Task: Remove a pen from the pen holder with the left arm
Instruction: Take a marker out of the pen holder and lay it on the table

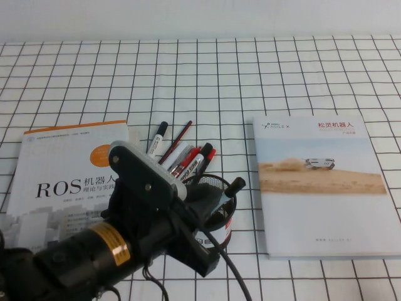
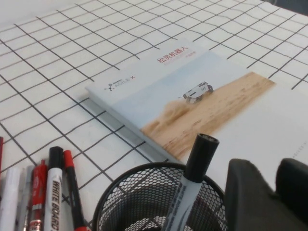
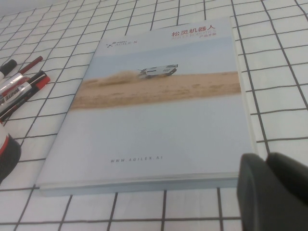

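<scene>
The black mesh pen holder [image 1: 220, 183] stands at the table's front middle, half hidden by my left arm [image 1: 144, 207]. One whiteboard marker [image 2: 192, 178] with a black cap [image 1: 236, 185] leans inside the holder [image 2: 130, 178]. In the left wrist view my left gripper [image 2: 275, 168] hangs just beside the holder's rim, on the marker's side, open by a narrow gap with nothing between its fingers. Several markers and pens [image 1: 185, 160] lie flat on the table behind the holder. My right gripper [image 3: 267, 159] is shut, empty, near the brochure's front corner.
A ROS textbook [image 1: 56, 182] lies at the front left, partly under my left arm. An AgileX brochure [image 1: 319, 182] lies to the right of the holder. The tablecloth is white with a black grid.
</scene>
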Robot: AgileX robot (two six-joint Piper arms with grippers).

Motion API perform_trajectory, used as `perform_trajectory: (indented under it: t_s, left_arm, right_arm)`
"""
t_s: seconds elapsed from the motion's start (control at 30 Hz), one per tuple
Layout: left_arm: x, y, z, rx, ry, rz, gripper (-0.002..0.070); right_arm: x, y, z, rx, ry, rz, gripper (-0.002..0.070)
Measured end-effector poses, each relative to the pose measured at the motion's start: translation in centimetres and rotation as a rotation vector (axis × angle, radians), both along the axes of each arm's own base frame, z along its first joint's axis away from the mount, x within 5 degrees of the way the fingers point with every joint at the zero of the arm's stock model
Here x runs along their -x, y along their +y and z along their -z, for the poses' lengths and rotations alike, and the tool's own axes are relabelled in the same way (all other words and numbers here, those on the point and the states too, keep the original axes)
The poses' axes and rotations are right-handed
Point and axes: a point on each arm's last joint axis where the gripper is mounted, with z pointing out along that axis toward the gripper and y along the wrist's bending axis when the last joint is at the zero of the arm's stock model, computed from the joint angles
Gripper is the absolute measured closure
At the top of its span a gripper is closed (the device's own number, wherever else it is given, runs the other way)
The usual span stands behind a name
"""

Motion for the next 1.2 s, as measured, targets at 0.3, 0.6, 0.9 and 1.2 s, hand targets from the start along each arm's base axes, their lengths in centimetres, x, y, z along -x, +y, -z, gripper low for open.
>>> perform_trajectory:
  t_s: [0.3, 0.6, 0.9, 1.2]
  left_arm:
    - [-0.8, -1.3, 1.3, 0.043, -0.011, 0.012, 0.0262]
    - [-2.7, -3.2, 2.6, -0.006, -0.025, 0.021, 0.0245]
    - [-5.4, -3.7, 3.0, -0.048, -0.060, 0.006, 0.0244]
    - [-5.8, -4.7, 2.9, -0.082, -0.099, 0.080, 0.0246]
  right_arm:
    - [0.0, 0.0, 0.0, 0.000, 0.000, 0.000, 0.0689]
    - [0.0, 0.0, 0.0, 0.000, 0.000, 0.000, 0.0689]
    - [0.0, 0.0, 0.0, 0.000, 0.000, 0.000, 0.0689]
    - [0.0, 0.0, 0.0, 0.000, 0.000, 0.000, 0.0689]
